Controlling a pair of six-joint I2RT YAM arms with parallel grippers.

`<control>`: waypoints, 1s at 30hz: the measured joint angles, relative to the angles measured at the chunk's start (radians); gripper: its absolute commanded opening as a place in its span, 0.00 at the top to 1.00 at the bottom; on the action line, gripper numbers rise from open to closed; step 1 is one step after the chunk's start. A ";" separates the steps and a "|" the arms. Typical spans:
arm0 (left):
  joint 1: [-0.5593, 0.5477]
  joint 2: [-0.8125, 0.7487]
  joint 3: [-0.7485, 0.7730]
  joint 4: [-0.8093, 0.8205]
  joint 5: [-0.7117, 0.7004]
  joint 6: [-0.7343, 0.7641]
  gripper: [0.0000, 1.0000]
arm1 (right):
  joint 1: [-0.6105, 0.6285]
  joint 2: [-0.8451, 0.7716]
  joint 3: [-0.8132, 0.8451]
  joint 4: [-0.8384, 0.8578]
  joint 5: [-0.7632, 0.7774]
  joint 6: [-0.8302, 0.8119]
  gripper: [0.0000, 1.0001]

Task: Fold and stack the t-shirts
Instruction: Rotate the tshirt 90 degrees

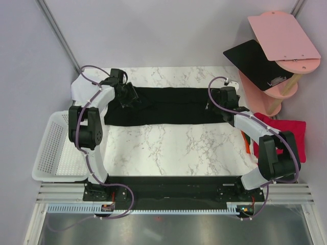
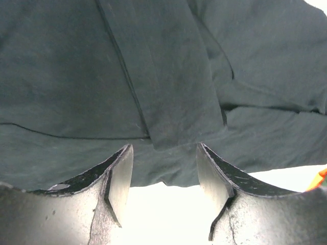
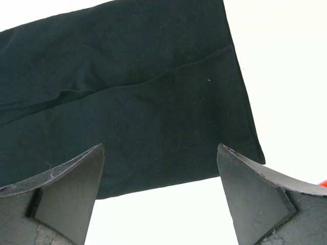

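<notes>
Black t-shirt (image 1: 168, 105) lies flat, folded into a long band running left to right across the far worktop (image 1: 168, 148); crimson t-shirt (image 1: 292, 133) lies folded at the right edge; orange t-shirt (image 1: 247, 145) barely shows beside it.

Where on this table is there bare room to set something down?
Bare marble lies between the black t-shirt and the arm bases, plus a strip behind it. The right edge is crowded by the red t-shirt and pink stand.

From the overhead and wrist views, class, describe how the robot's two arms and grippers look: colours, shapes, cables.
The left arm and right arm match: white link shells, chunky black joint housings, a thin mauve cable looping along each. The left gripper and right gripper are black, each with two curved, scuffed fingers and flat inner faces.
</notes>
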 measured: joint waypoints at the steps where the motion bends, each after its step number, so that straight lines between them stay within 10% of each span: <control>1: -0.003 0.000 -0.013 0.006 0.011 -0.003 0.41 | 0.000 -0.003 0.000 0.000 0.000 0.000 0.02; 25: -0.037 0.030 -0.064 0.079 0.026 -0.024 0.44 | 0.000 -0.011 -0.004 -0.006 0.001 0.010 0.02; 30: -0.053 0.032 -0.065 0.086 0.027 -0.034 0.88 | 0.000 -0.011 -0.004 -0.006 0.001 0.016 0.02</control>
